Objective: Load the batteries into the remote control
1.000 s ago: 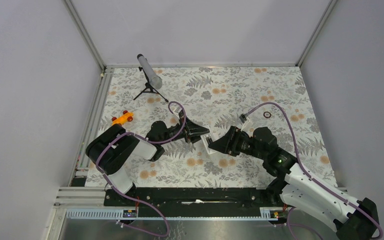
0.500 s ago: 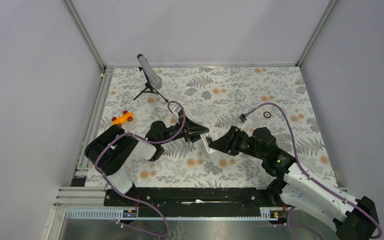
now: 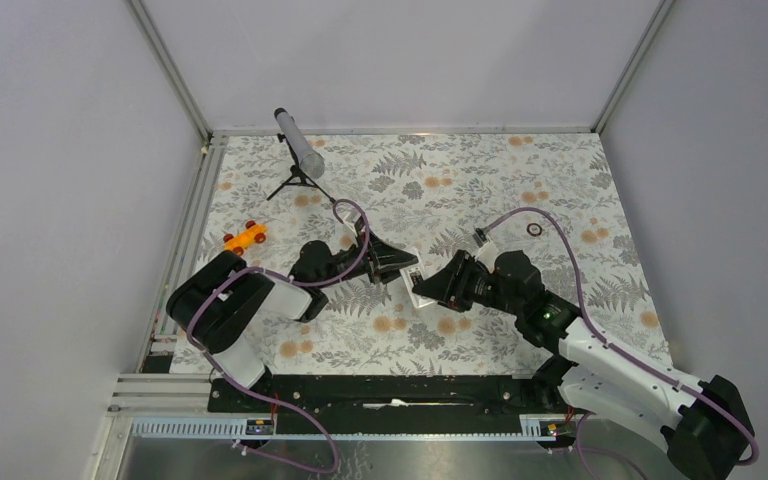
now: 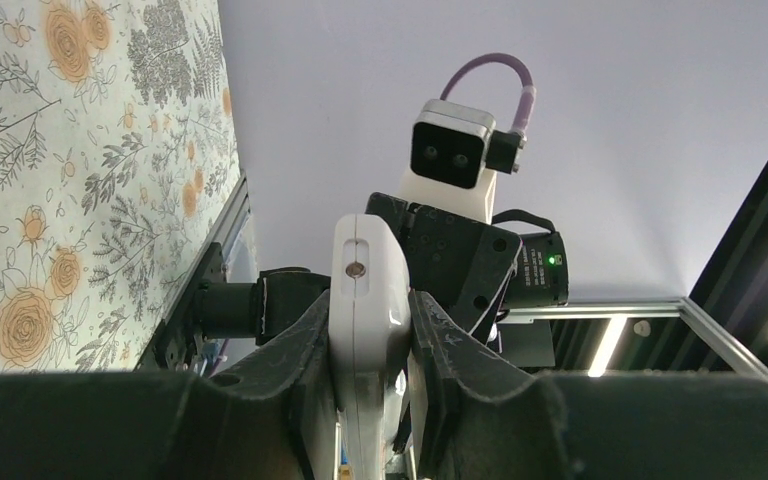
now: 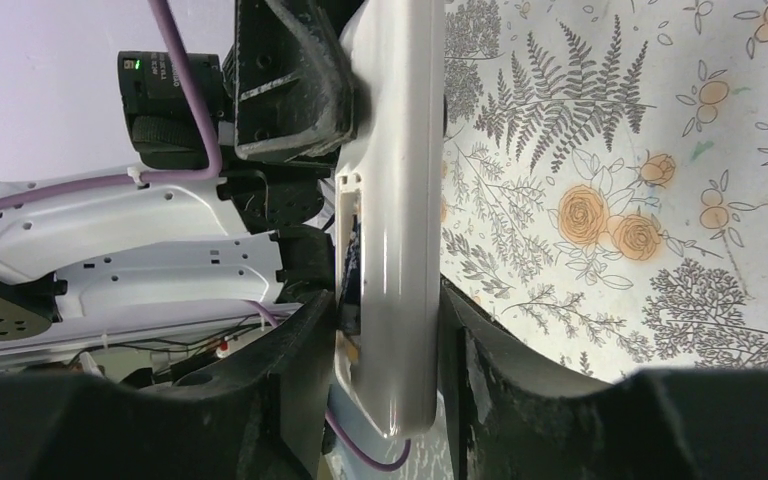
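Up off the table (image 3: 560,180), left gripper (image 4: 370,305) pinches the remote control (image 4: 365,260), right gripper (image 5: 385,320) flanks its other end — can't spot the batteries for sure, so loading looks unfinished.

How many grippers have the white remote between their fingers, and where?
2: the left gripper grips one end of the remote control; the right gripper flanks the other end.
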{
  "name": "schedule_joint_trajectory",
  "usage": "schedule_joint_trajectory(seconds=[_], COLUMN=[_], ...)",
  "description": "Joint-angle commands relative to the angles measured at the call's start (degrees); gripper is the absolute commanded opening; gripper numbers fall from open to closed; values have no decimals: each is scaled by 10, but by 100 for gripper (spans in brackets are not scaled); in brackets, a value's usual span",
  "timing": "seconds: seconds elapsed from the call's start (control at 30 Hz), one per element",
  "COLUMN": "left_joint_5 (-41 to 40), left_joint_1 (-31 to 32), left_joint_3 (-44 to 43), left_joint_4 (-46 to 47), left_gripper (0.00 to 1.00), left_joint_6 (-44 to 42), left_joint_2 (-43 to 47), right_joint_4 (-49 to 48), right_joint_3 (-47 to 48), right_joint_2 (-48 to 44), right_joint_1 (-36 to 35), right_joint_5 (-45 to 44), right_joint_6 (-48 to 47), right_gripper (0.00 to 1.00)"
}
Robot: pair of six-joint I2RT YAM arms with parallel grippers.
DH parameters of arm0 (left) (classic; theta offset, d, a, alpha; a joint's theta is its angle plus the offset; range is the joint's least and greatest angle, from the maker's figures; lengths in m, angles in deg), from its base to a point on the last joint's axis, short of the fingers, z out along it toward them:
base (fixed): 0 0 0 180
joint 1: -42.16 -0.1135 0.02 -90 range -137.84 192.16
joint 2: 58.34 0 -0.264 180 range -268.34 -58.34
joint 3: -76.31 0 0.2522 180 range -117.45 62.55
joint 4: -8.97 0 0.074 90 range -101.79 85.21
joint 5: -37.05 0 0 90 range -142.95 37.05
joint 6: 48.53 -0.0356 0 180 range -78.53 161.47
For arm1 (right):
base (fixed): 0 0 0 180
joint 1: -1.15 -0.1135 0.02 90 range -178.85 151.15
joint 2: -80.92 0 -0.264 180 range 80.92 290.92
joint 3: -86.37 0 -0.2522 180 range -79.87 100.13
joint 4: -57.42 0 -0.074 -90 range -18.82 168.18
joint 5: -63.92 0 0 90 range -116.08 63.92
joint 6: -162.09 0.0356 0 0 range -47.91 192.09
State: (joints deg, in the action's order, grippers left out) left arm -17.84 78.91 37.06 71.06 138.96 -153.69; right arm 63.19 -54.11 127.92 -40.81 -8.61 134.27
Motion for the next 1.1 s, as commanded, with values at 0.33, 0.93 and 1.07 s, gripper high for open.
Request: schedule_joint_trajectory(seconds=[0.33,0.93,1.07], left_joint_5=[15,15,15], left_joint_1=[10,8,8], left_joint_3=[-19,-14,-12], left_joint_4=[66,65,65], left_gripper=[0,0,0], left_joint_6=[-20,-33,-34], left_joint_2=[55,43,43], right_joint_4=[-60,-37,-31], right_joint_3=[-22,13,17], right_joint_2=[10,-24,-13], right_joint_1=[-2,-3,-2], right_joint_5=[8,23,15], right_joint_6=[48,-44,-45], right_gripper=[73,51,41])
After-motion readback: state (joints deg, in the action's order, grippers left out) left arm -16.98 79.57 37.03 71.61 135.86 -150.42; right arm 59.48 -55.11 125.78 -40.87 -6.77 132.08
